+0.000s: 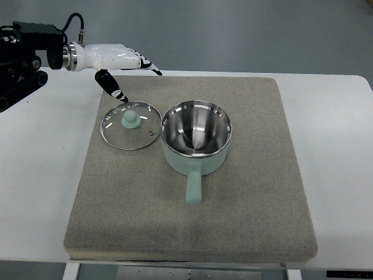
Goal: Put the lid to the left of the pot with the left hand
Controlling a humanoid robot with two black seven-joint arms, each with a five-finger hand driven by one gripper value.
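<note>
A mint-green pot [196,137] with a steel inside and a handle pointing toward me stands uncovered on the grey mat [245,198]. A glass lid [131,125] with a mint knob lies flat on the mat, just left of the pot and touching or nearly touching its rim. My left hand [125,67], white with black fingertips, hovers above and behind the lid with fingers spread, holding nothing. One finger [112,86] points down toward the lid's far edge. The right hand is out of view.
The mat lies on a white table [41,175]. The left arm's black mount [23,55] sits at the far left edge. A grey floor shows beyond the table's back edge.
</note>
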